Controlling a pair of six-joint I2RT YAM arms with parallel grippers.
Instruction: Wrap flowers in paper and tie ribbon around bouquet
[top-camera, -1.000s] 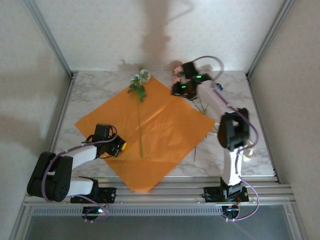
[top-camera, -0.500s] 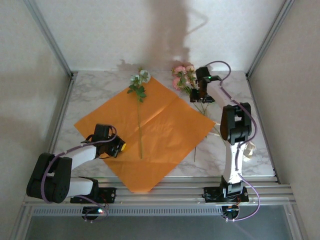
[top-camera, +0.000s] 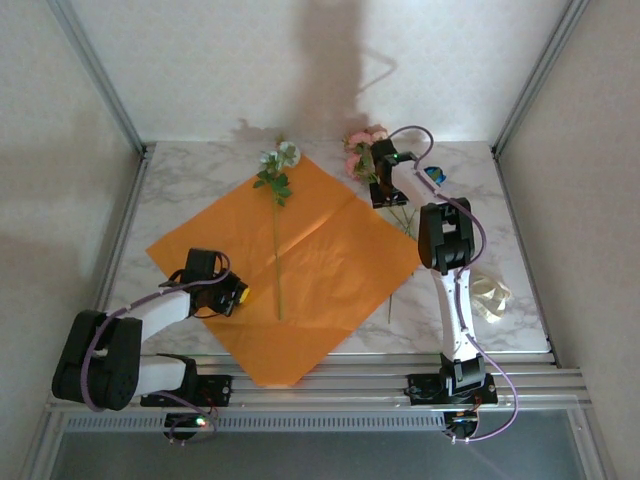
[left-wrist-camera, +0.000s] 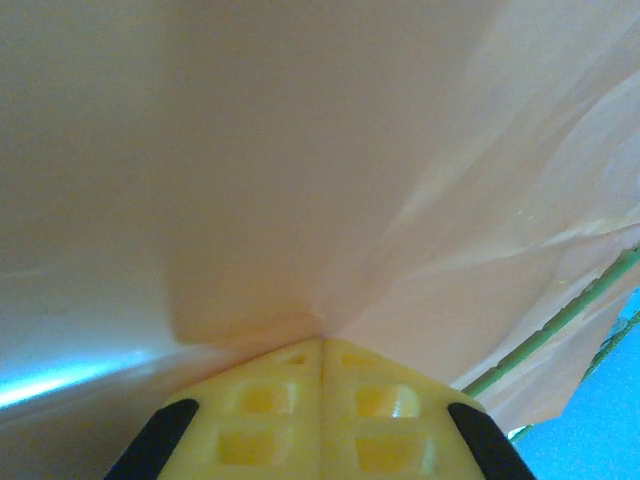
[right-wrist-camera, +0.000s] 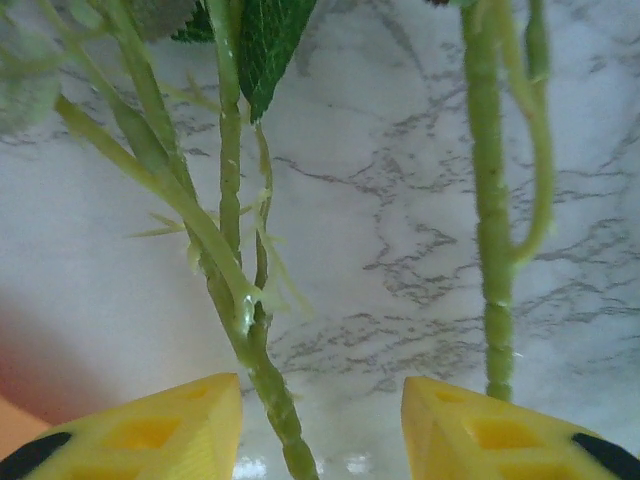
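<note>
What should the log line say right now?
left hand: shut on paper edge | right hand: open, astride flower stems on table | single flower: on paper | ribbon: untouched

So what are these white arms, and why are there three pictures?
These are two robot arms mounted on a metal rail along the edge of a marble table, each ending in a two-finger gripper. The wide picture looks down from above; the two close-ups come from cameras on the wrists, so the yellow blocks are fingers. On the table lie an orange paper sheet with one pale flower on it, a pink flower bunch beside it, and a cream ribbon at the right. The left gripper is shut, pinching the paper. The right gripper is open, with green stems between its fingers, gripping nothing yet.
</note>
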